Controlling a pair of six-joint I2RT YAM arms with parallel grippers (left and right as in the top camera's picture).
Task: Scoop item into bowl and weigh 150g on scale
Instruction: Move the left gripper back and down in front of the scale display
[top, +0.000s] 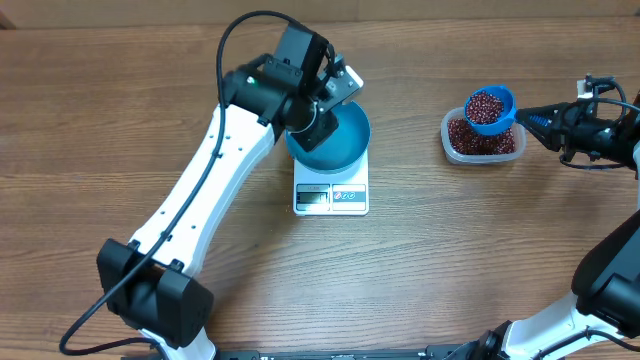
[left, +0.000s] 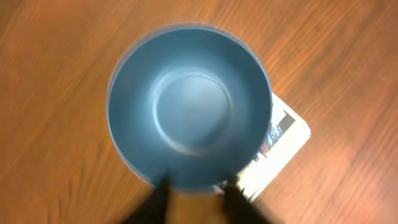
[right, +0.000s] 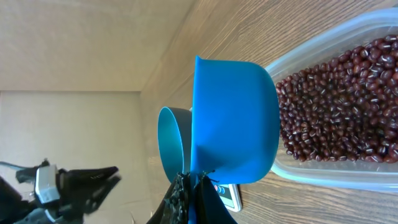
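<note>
The teal bowl (top: 342, 140) stands empty on the white scale (top: 331, 198). My left gripper (top: 300, 130) is well above the bowl. In the left wrist view the bowl (left: 189, 106) fills the middle of the frame, with the scale (left: 283, 140) showing under it. The left gripper (left: 196, 186) is open there, its blurred fingers (left: 158, 199) apart high over the near rim with nothing between them. My right gripper (top: 522, 117) is shut on the handle of a blue scoop (top: 490, 108) heaped with beans, held over the clear tub (top: 510, 148). The scoop (right: 233, 124) hides its load in the right wrist view.
The tub (right: 323, 177) holds a bed of red-brown beans (right: 336, 106). Behind the scoop in the right wrist view are the bowl (right: 171, 143) and a corner of the scale (right: 229, 194). The left arm's white links cross the table's left half.
</note>
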